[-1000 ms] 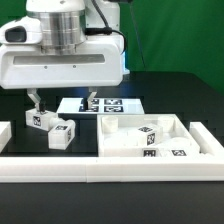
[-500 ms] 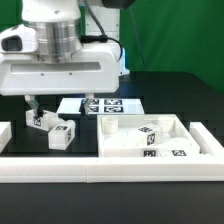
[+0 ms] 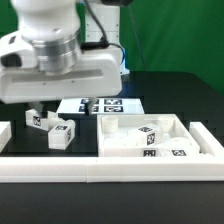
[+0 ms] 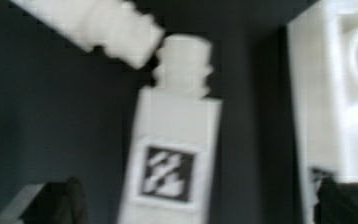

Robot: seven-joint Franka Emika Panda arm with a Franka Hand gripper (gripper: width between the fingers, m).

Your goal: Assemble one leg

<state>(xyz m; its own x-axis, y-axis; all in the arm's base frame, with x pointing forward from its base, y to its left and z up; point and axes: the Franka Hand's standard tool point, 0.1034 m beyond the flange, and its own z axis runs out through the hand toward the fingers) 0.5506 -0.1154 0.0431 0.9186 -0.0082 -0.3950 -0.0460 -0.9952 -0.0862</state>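
black table (image 3: 185, 95) | leg (image 4: 176, 125), blurred black-white tag (image 4: 163, 170) | claw (image 4: 190, 198) spread apart astride it

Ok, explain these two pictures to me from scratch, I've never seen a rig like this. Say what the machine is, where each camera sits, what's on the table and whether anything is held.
The big white machine is a robot arm, and it ends in a gripper with two fingers. The exterior view comes from a camera off the arm. The wrist view comes from a camera on the wrist, looking out between the fingers. On the black table lie two small white blocks with black-and-white tags: the leg under the gripper and a second leg beside it. At the exterior view's right sits a white tray-shaped part with tagged pieces inside. Further back lies the flat marker board. Nothing is held: in the wrist view the dark fingers seem to stand apart, one on each side of the leg.
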